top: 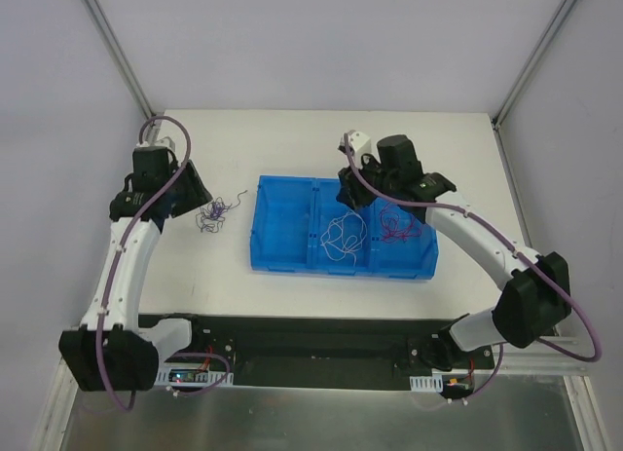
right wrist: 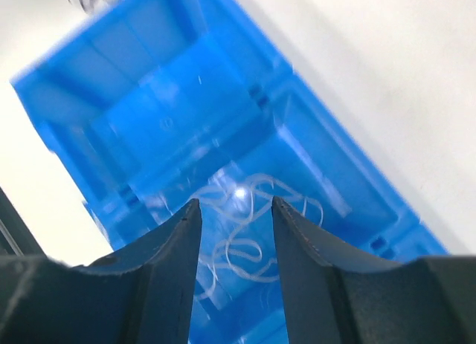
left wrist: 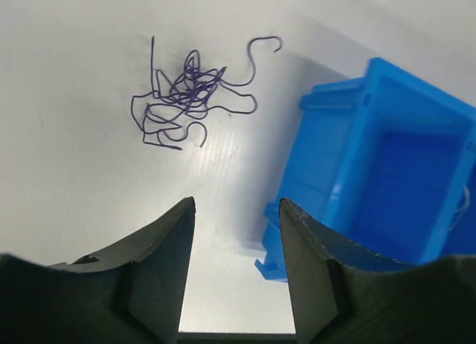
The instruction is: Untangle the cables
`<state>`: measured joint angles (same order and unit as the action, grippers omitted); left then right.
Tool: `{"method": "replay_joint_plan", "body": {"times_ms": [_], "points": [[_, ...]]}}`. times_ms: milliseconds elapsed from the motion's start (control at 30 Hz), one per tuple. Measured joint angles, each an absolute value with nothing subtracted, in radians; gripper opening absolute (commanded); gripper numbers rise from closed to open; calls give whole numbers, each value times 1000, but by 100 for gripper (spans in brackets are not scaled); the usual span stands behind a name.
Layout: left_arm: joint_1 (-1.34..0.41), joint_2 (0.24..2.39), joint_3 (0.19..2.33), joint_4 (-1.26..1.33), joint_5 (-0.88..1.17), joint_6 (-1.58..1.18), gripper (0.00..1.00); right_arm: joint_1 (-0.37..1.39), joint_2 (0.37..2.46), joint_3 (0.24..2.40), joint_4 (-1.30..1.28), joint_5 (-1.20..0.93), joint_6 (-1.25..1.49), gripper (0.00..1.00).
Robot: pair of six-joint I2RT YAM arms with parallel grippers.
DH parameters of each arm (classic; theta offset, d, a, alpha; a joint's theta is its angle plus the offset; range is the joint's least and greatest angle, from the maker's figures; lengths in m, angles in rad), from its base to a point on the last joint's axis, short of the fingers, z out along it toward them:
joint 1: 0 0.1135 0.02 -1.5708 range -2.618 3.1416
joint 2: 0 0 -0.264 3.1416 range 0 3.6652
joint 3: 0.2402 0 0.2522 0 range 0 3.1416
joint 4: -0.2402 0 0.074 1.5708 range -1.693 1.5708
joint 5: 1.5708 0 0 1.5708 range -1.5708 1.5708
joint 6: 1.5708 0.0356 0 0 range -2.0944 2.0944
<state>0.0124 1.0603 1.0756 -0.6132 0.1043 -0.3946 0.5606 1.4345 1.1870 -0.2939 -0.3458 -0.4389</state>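
Observation:
A dark purple cable (top: 212, 215) lies in a loose curly clump on the white table, left of the blue bin (top: 282, 258); the left wrist view shows the purple cable (left wrist: 186, 95) ahead of my left gripper (left wrist: 236, 204), which is open and empty. A white cable (top: 343, 239) lies coiled in the bin's middle compartment and a red cable (top: 399, 224) in its right one. My right gripper (right wrist: 236, 203) hovers open above the white cable (right wrist: 245, 232), holding nothing.
The blue bin (left wrist: 357, 173) has three compartments; its left one looks bare. Its corner sits close to the right of my left gripper. The table's back edge meets grey walls and two metal frame posts (top: 117, 52).

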Motion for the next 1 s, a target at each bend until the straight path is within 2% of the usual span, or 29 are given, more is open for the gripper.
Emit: {"method": "replay_joint_plan", "body": {"times_ms": [167,267,433,500,633,867,1000], "points": [[36,1303,1128,-609,132,-320,64,659,1498,1365,-208,-302,-360,54],[37,1448,1185,-607,170,-275,66,730,1597,1546,-146,-307,-332,56],[41,1586,1239,-609,203,-216,60,771,1767,1822,-81,-375,-298,57],[43,1606,1242,-608,201,-200,55,767,1793,1835,-46,-392,-288,57],[75,1649,1253,-600,246,-192,38,757,1810,1743,27,-398,-252,58],[154,1750,1256,-561,367,-210,41,749,1892,1716,41,-433,-186,59],[172,1775,1256,-529,427,-228,38,749,1873,1680,73,-436,-176,59]]}}
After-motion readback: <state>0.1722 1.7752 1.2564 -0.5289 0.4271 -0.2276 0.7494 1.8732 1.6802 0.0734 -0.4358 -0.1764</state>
